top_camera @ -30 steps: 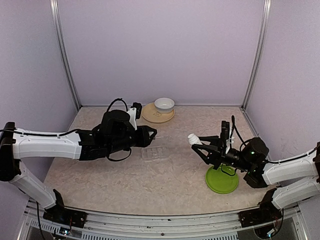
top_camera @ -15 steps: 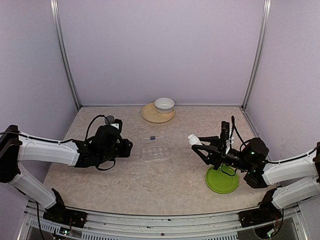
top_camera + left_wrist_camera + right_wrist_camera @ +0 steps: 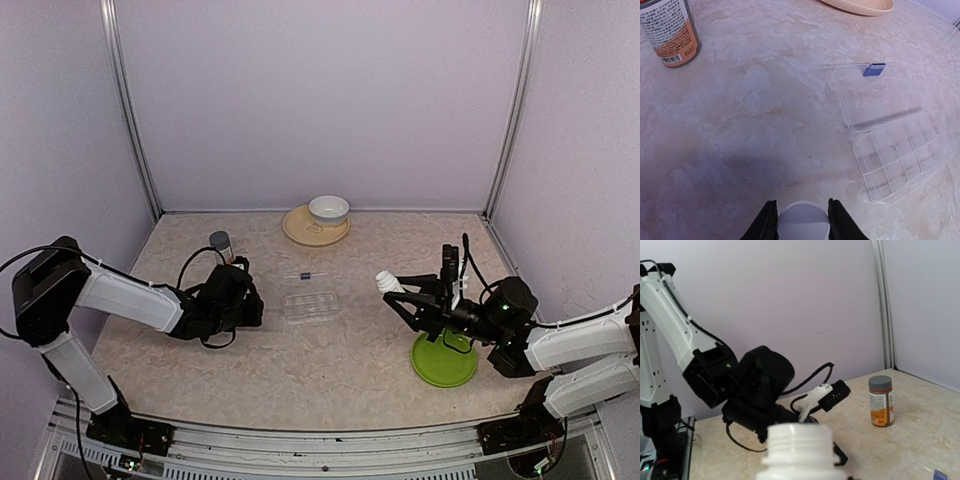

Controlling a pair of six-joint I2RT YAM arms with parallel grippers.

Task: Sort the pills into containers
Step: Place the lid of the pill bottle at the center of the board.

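Overhead first: left gripper (image 3: 252,304) low, near the open clear pill box (image 3: 310,305); right gripper (image 3: 396,291) closed around an uncapped white bottle (image 3: 384,281), near the green plate (image 3: 443,367). Left wrist: fingers (image 3: 765,222) clamped on a round white cap (image 3: 803,223); compartments seemingly empty. Right wrist: only the bottle neck, no pills visible. Risk, probably: wide mouth, tiny compartments, so pills poured too many and scattered outside.

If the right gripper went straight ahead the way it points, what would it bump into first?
Probably the left arm, dead ahead past the white bottle it holds, though depth is unclear.
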